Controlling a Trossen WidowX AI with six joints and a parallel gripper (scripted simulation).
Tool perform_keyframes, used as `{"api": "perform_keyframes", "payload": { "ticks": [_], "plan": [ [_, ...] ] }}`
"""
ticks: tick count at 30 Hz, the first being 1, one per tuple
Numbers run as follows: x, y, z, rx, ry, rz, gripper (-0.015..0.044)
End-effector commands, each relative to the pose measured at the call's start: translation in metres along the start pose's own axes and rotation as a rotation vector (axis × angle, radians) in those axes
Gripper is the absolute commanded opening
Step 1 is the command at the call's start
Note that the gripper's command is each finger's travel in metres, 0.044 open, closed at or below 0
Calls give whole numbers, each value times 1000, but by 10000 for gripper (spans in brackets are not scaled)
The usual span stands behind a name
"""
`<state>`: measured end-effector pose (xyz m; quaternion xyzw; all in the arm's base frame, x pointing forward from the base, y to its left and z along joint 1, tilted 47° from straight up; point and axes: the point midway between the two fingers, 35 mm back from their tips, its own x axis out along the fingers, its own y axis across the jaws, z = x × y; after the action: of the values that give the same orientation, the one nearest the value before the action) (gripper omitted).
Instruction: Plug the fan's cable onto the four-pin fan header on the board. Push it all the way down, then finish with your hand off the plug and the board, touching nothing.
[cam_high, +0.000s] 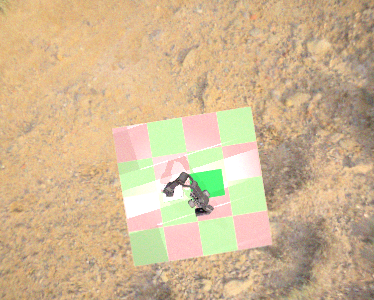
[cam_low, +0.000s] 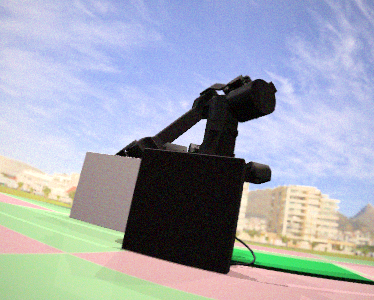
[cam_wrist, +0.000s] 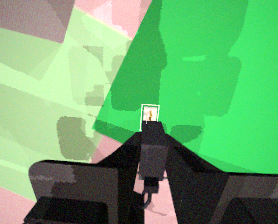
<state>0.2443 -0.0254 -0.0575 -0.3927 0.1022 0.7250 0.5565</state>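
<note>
My gripper (cam_wrist: 151, 137) is shut on the dark plug of the fan's cable (cam_wrist: 152, 160) in the wrist view. The plug's far end points up the picture, and the cable (cam_wrist: 148, 198) leaves its near end. The white-rimmed header (cam_wrist: 150, 114), with small pins inside, is just beyond the plug's far end, near the corner of the green board (cam_wrist: 205, 100) (cam_high: 215, 182) (cam_low: 300, 266). The plug's end covers the header's near edge in this view. Whether they touch cannot be told. The exterior view hides the fingertips behind a black box (cam_low: 182, 210).
A grey box (cam_low: 106, 190) stands left of the black box. The arm (cam_high: 184, 177) (cam_low: 220, 125) reaches over toward the board's near edge. A thin cable loop (cam_low: 253, 254) shows beside the black box. The mat (cam_high: 165, 137) is chequered pink and green.
</note>
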Motion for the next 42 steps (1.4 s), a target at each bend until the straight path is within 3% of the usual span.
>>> {"api": "perform_keyframes", "payload": {
  "ticks": [1,34,42],
  "plan": [
    [-2,-1,-5,9,12,-1,0],
    [-4,1,1,16,12,-1,0],
    [18,1,1,16,12,-1,0]
  ]
}}
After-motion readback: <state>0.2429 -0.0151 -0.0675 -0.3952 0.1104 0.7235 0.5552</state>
